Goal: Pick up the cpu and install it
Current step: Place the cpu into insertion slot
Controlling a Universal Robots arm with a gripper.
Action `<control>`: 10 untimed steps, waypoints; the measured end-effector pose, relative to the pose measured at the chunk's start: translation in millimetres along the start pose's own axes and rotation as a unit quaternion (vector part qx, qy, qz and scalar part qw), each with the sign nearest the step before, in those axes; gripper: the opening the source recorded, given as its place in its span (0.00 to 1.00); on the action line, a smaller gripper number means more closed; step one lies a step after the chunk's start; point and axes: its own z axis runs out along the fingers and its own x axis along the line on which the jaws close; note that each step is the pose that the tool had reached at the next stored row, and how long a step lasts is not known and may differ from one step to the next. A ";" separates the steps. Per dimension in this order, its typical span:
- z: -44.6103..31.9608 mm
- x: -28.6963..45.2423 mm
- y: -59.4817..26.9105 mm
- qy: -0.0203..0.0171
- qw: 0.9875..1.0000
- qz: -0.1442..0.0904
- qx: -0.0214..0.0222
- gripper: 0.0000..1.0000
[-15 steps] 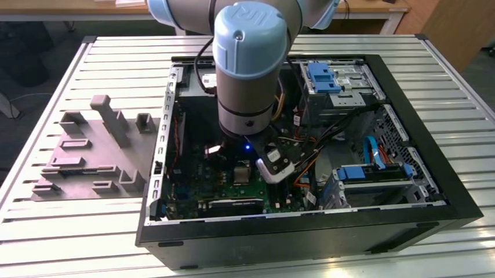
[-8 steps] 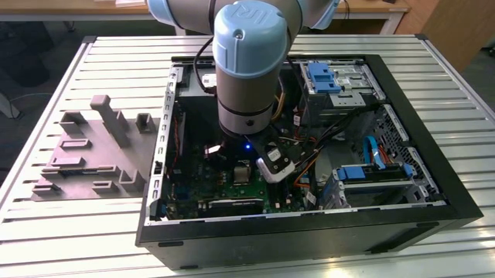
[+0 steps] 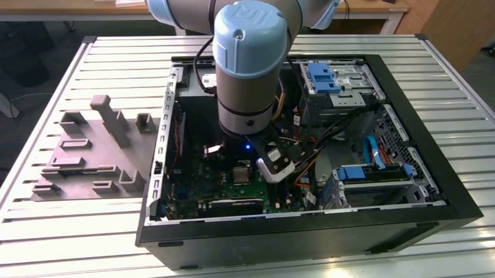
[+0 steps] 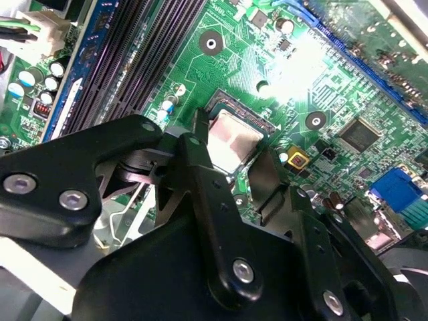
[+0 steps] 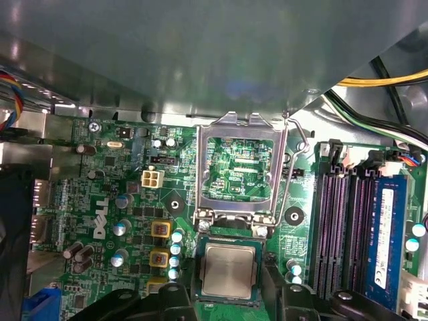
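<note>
At the exterior view's left a grey moulded tray [image 3: 89, 153] lies on the slatted bench [image 3: 46, 220]. To its right the open computer case [image 3: 433, 185] holds the green motherboard [image 3: 224, 176], and the arm [image 3: 247, 69] reaches into it. In both wrist views the cpu [image 5: 229, 269] is held just over the socket [image 5: 196, 267] beside the swung-open socket frame [image 5: 239, 124], with the claw [image 4: 234, 150] closed on it, its fingers [image 4: 194, 154] either side of the chip.

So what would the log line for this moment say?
cpu: in gripper, at the socket | gripper: closed, holding cpu | frame: flipped open
</note>
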 end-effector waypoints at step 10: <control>3.4 -0.2 1.7 0.000 1.000 0.016 -0.001 0.51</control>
